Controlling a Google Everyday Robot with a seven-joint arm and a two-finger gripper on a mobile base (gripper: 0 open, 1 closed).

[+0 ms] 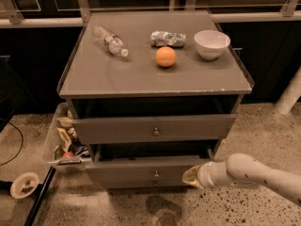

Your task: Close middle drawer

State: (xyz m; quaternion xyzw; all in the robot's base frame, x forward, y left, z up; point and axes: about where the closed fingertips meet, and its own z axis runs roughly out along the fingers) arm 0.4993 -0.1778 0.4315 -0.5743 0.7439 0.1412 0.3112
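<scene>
At the hand [192,177], low right, the grey middle drawer [127,171] stands slightly open.

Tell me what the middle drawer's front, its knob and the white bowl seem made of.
The middle drawer: probably wood or laminate, matte grey-brown, no glare. Its knob: likely metal, small, round, faintly glinting. The bowl: glazed ceramic or plastic, smooth white with a soft sheen. The pincer sits at the drawer front's right end.
</scene>
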